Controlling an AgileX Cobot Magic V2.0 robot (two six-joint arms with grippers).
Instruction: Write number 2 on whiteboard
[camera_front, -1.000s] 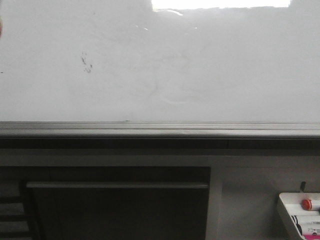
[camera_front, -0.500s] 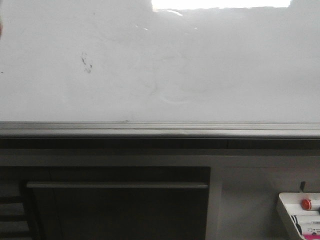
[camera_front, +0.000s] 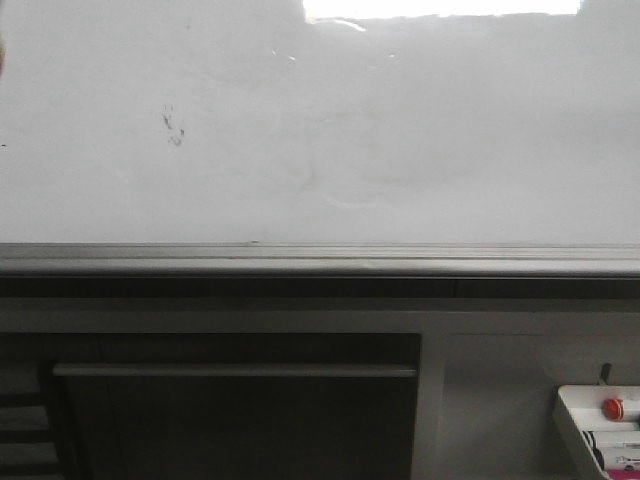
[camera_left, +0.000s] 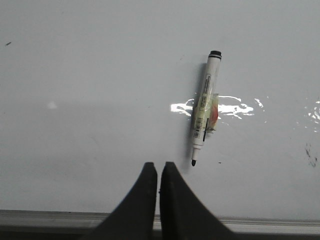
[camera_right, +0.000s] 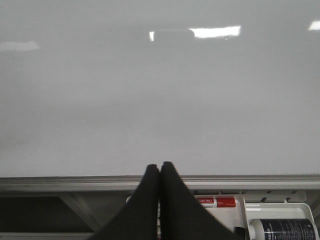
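Note:
The whiteboard fills the upper half of the front view, with its grey lower rail below. No number 2 shows on it in any view. Neither gripper is in the front view. In the left wrist view my left gripper is shut and empty over the whiteboard, just above the rail. A white marker with a bare black tip lies on the board, slightly to the side of the fingertips and apart from them. My right gripper is shut and empty at the lower edge of the whiteboard.
A faint cluster of smudge specks marks the board's left part; it also shows in the left wrist view. A white tray with a red-ended marker sits below right. In the right wrist view the tray holds a red-labelled marker and a bottle.

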